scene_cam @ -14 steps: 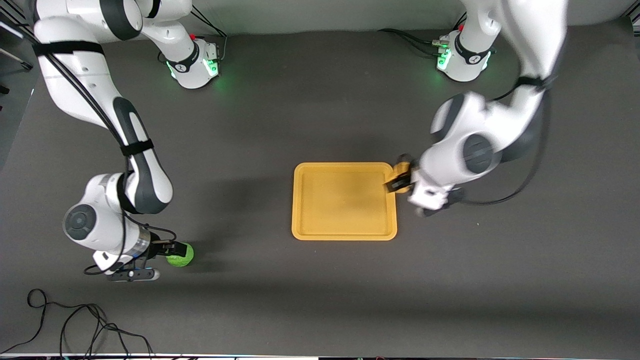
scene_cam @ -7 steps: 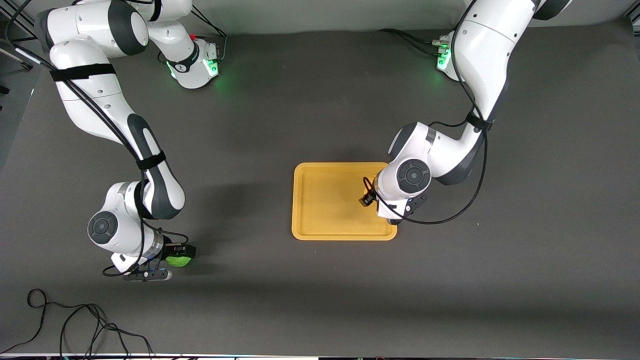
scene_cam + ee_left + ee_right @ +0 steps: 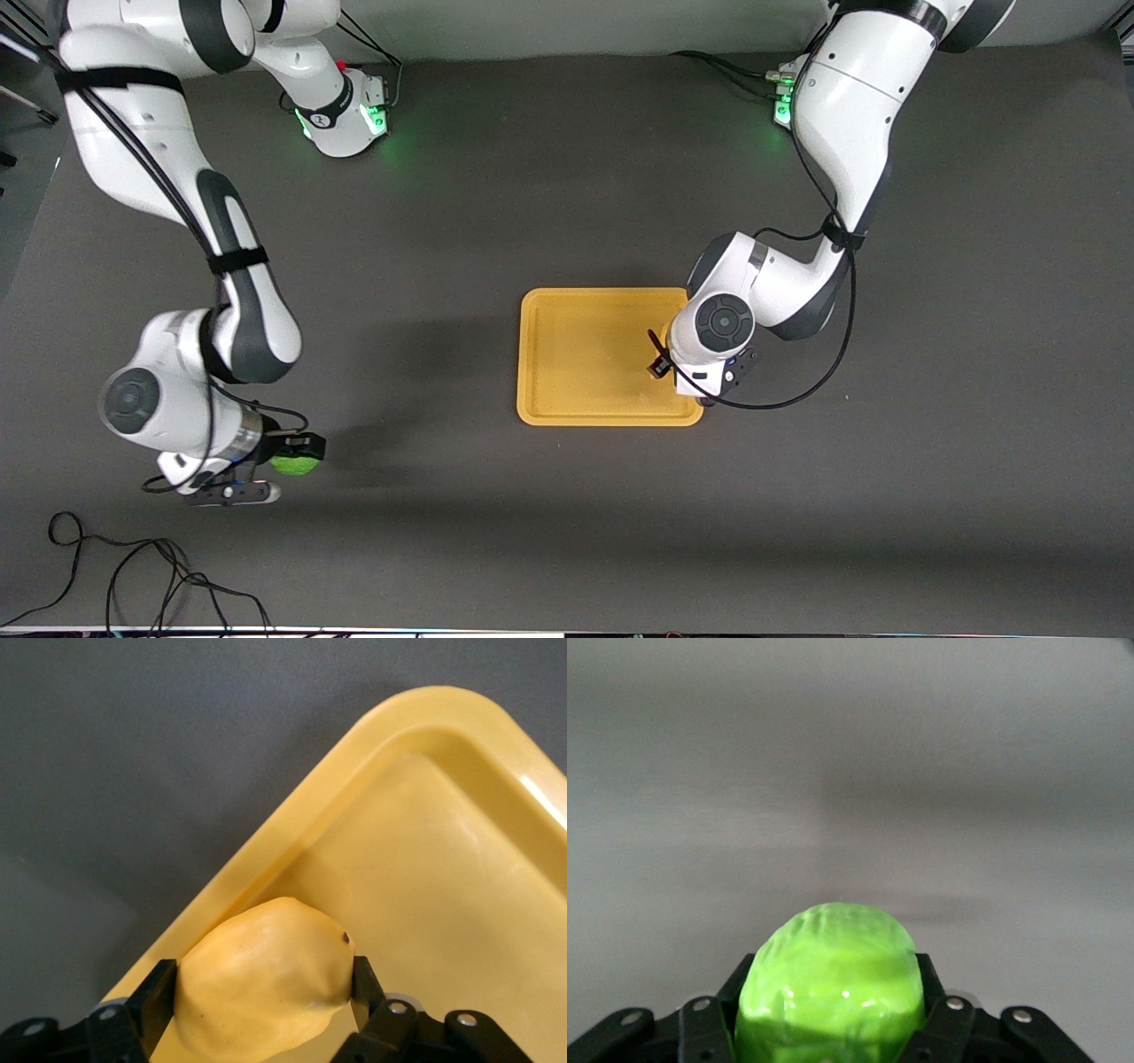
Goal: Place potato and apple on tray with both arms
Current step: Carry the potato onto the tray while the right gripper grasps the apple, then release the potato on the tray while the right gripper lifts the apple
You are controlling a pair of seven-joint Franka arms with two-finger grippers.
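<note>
The yellow-orange tray (image 3: 585, 354) lies mid-table. My left gripper (image 3: 660, 364) is over the tray's inside, near the corner toward the left arm's end and nearer the front camera. It is shut on the potato (image 3: 266, 979), a pale yellow lump held just above the tray floor (image 3: 461, 868) beside the rim. My right gripper (image 3: 293, 462) is shut on the green apple (image 3: 295, 463) over bare table toward the right arm's end. The right wrist view shows the apple (image 3: 831, 974) between both fingers.
A loose black cable (image 3: 133, 576) loops on the table near the front edge at the right arm's end. Both arm bases, with green lights, stand along the edge farthest from the front camera. Dark bare table lies between the apple and the tray.
My left gripper carried the potato from the tray's rim to over its inside, then toward the nearer corner. My right gripper closed on the apple.
</note>
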